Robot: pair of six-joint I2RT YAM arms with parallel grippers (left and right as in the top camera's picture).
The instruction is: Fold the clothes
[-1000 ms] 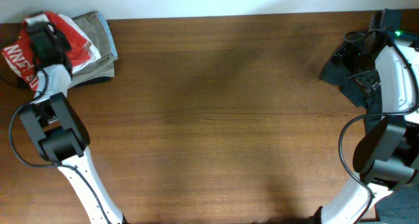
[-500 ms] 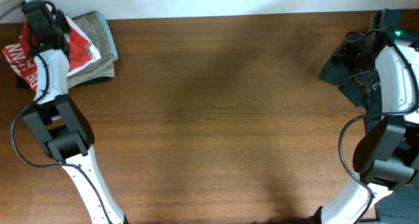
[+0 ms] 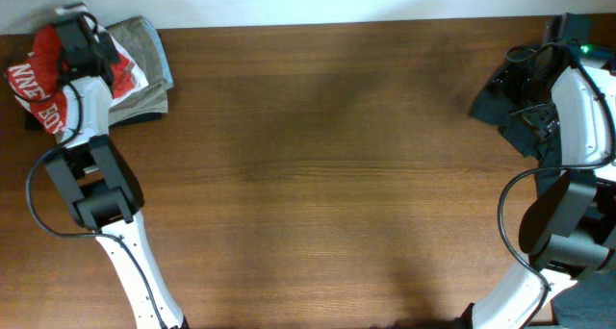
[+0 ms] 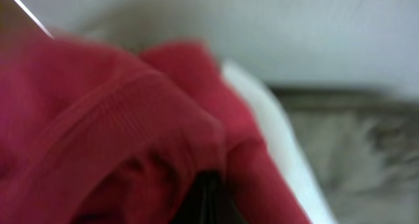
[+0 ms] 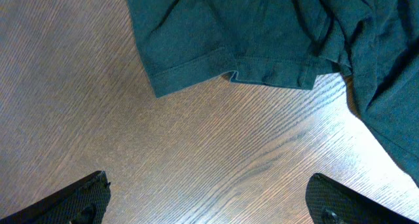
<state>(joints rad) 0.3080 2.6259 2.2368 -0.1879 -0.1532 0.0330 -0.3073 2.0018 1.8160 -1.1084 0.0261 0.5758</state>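
The clothes, an orange-red T-shirt [image 3: 38, 64] with white lettering, lie bunched at the table's far left back corner, partly on a folded pile. My left gripper [image 3: 75, 36] sits on top of the shirt. In the left wrist view, red fabric [image 4: 118, 119] fills much of the left half of the frame and gathers round the dark tips of my left gripper [image 4: 208, 199], which is shut on it. My right gripper [image 5: 209, 201] hangs open above bare wood at the far right, with nothing between its fingers.
A khaki-grey folded garment [image 3: 146, 64] lies under and to the right of the red shirt, with a white shirt [image 4: 262, 119] between them. A dark teal garment [image 5: 249, 27] lies crumpled at the right back corner [image 3: 500, 96], just beyond my right gripper.
My left gripper went toward the back edge, then came a little to the right and forward. The red shirt shifted with it. The right arm has not moved.
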